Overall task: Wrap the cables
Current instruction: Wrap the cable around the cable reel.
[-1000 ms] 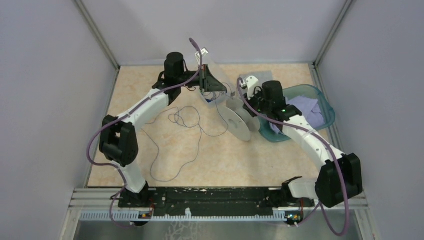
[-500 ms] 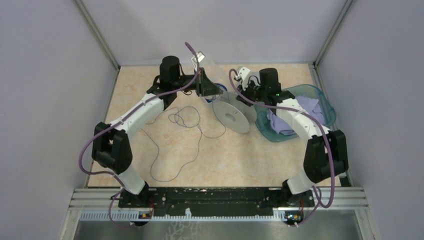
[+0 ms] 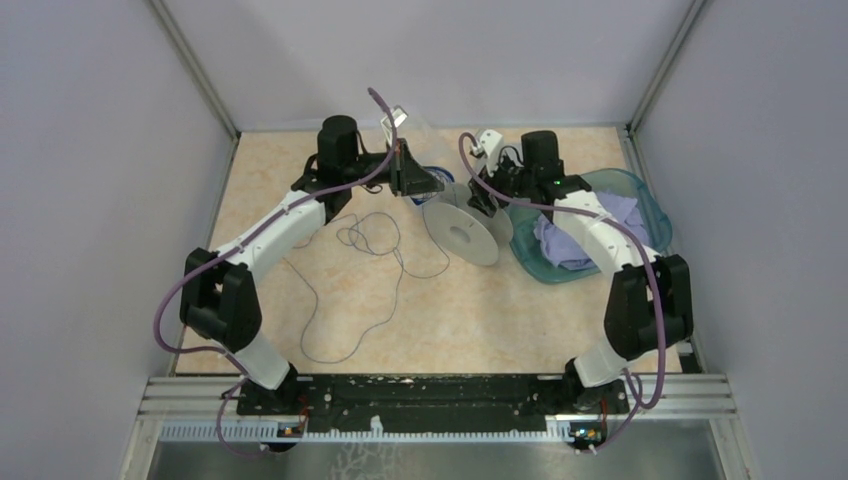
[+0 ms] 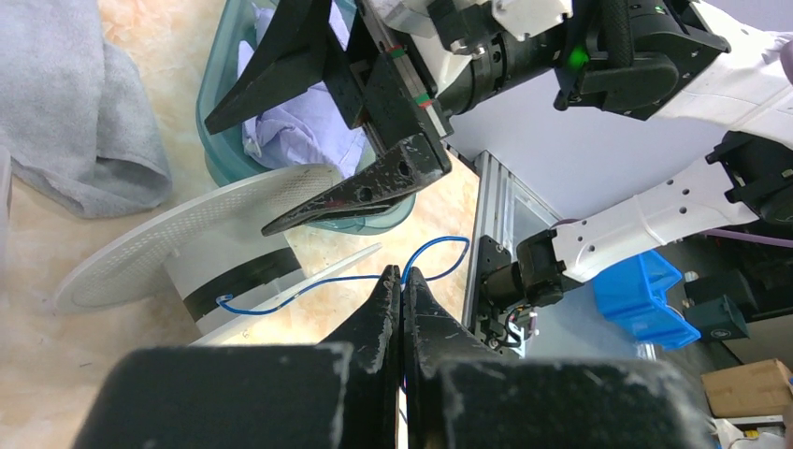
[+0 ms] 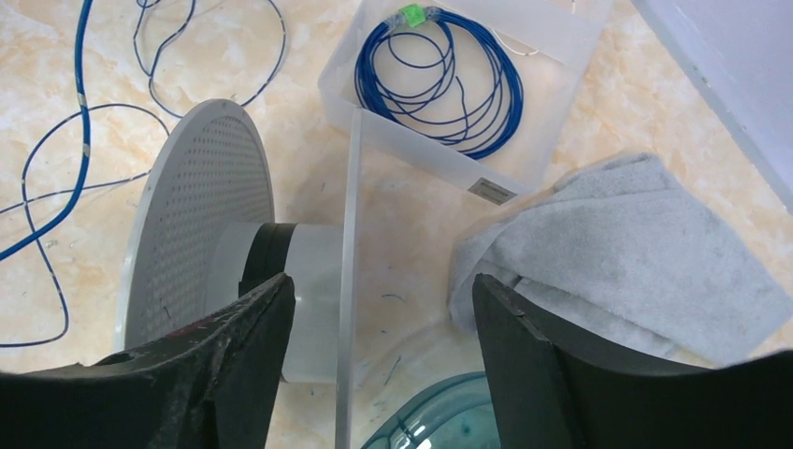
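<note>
A two-armed robot works over a marbled beige bench [image 3: 470, 320]. The left claw [image 4: 403, 278] is pressed together, pinching a thin dark cable [image 5: 82, 94] (it reads blue in the wrist cameras). The cable's loose end hangs in the air above a pale grey plastic spool [image 3: 462, 232] with perforated round flanges, tilted near the middle of the bench's far edge. A dark band on the hub is plain black, not cable already wound. The rest of the cable lies in loose loops on the bench's left half. The right claw [image 5: 379, 290] is spread, in the air above the spool without apparently gripping it. With the spool unheld, a tug once the cable is on the hub could tip or drag it instead of winding, and the slack loops could knot.
</note>
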Robot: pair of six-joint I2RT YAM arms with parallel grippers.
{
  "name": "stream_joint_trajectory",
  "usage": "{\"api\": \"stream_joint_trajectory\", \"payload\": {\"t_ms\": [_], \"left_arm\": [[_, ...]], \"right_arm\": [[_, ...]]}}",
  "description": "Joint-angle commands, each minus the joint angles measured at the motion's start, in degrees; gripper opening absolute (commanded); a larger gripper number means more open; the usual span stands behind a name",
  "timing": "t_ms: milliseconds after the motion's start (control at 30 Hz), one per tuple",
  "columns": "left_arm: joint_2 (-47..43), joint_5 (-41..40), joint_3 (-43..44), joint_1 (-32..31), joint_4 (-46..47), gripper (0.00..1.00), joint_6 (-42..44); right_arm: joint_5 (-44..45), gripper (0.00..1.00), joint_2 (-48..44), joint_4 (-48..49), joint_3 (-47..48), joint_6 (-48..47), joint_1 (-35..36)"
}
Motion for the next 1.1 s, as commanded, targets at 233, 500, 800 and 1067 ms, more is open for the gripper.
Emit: {"api": "stream_joint_trajectory", "payload": {"t_ms": [233, 500, 800, 1067], "left_arm": [[1.01, -3.84, 4.44, 0.35, -0.53, 0.00, -7.20], [2.45, -1.43, 4.86, 0.33, 3.97, 0.00, -18.33], [0.94, -2.03, 2.93, -0.15, 3.50, 0.00, -16.46], [-0.85, -2.00, 0.67, -0.35, 4.38, 0.00, -15.34]], "right_arm": [[-3.24, 0.75, -15.66, -1.00, -1.75, 3.53, -0.98], [-15.70, 0.74, -19.72, 0.39, -4.42, 6.37, 0.05], [-11.99, 0.62, -18.07, 3.82, -1.55, 14.92, 4.85], [-11.89, 0.34, -15.68, 4.01, 0.49, 17.62, 4.85]]}}
